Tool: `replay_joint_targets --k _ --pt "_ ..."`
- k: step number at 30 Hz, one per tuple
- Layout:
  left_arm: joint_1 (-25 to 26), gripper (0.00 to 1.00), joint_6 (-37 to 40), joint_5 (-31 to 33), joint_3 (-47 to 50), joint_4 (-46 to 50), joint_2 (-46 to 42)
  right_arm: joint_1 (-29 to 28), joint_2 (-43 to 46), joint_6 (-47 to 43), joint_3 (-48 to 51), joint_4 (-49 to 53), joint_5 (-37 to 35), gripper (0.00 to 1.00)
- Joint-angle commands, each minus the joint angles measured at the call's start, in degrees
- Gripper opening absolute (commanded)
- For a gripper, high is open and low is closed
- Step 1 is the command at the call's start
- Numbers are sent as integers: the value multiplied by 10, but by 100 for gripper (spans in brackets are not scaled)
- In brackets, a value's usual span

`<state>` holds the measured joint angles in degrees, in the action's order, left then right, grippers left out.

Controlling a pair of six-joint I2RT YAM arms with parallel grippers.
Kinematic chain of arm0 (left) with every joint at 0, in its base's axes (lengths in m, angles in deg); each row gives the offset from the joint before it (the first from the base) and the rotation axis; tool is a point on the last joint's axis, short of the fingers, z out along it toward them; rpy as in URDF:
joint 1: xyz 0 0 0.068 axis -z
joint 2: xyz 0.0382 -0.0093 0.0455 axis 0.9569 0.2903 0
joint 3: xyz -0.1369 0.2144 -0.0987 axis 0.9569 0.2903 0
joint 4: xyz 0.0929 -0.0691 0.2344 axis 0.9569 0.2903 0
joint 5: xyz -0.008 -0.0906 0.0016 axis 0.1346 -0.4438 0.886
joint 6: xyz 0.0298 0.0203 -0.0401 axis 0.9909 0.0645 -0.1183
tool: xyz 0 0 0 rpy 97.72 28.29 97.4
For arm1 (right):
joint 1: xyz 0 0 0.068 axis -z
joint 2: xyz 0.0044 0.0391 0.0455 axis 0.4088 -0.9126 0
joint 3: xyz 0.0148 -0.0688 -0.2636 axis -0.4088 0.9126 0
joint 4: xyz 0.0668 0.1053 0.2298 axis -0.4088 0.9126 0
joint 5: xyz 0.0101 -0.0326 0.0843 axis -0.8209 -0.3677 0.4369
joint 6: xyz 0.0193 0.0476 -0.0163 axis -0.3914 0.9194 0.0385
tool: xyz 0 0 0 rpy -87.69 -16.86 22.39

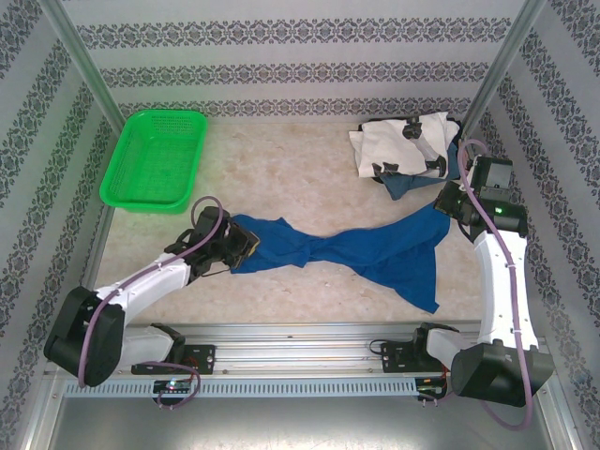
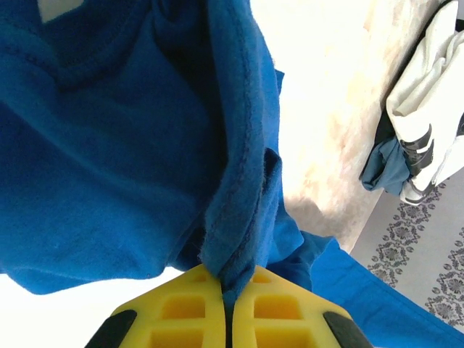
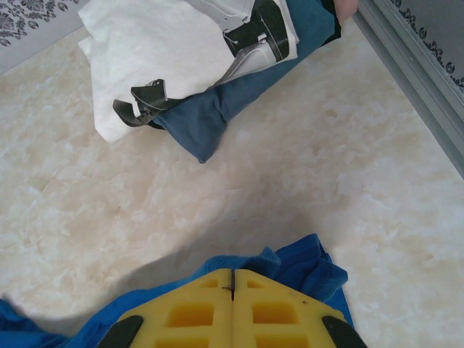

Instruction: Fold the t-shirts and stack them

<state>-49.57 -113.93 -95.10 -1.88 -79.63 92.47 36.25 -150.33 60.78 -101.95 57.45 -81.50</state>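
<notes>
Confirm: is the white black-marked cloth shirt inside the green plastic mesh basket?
No: the white shirt lies far right, the basket far left.

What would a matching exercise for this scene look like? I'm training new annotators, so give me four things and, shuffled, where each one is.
Things:
1. royal-blue t-shirt
2. white t-shirt
3. bluish-grey t-shirt
4. green basket

Places:
A. far left of the table
B. far right, lying on top of another shirt
C. stretched between the left gripper and the right gripper
D. poking out from under the white one

Pairs: 1-C, 2-B, 3-D, 4-A
</notes>
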Motion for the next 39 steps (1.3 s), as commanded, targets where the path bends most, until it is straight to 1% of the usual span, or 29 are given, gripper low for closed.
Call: replay_joint_targets --k 1,4,6,8,11,14,18,20,23,26,28,33,39 --pt "-16 0 34 0 -36 59 -47 1 13 3 -12 -5 17 0" --pt "-50 0 94 7 -100 137 -91 8 26 22 -36 -42 78 0" --pt "-86 0 145 14 -160 199 -116 11 25 38 -72 -62 117 0" --pt "-131 0 199 -5 -229 237 -125 12 21 56 -117 -85 151 0" --pt "-176 0 263 -40 -329 279 -113 15 6 81 -193 -97 178 0" --pt "-202 0 310 -65 -411 297 -95 21 2 123 -238 -133 215 0" --pt "-235 0 364 -67 -523 331 -71 31 1 156 -301 -153 232 0" --pt "-256 0 386 -77 -586 351 -56 36 -1 165 -336 -151 235 0" --pt "-268 0 424 -64 -674 389 -40 38 0 173 -378 -144 240 0" --pt "-271 0 455 -44 -739 420 -40 43 9 173 -410 -122 239 0" --pt "-272 0 465 -45 -774 428 -40 51 17 174 -431 -110 245 0" --pt "-272 0 473 -46 -842 456 -46 52 35 176 -481 -62 247 0" --pt "-272 0 473 -41 -935 514 -32 52 29 188 -564 7 257 0"
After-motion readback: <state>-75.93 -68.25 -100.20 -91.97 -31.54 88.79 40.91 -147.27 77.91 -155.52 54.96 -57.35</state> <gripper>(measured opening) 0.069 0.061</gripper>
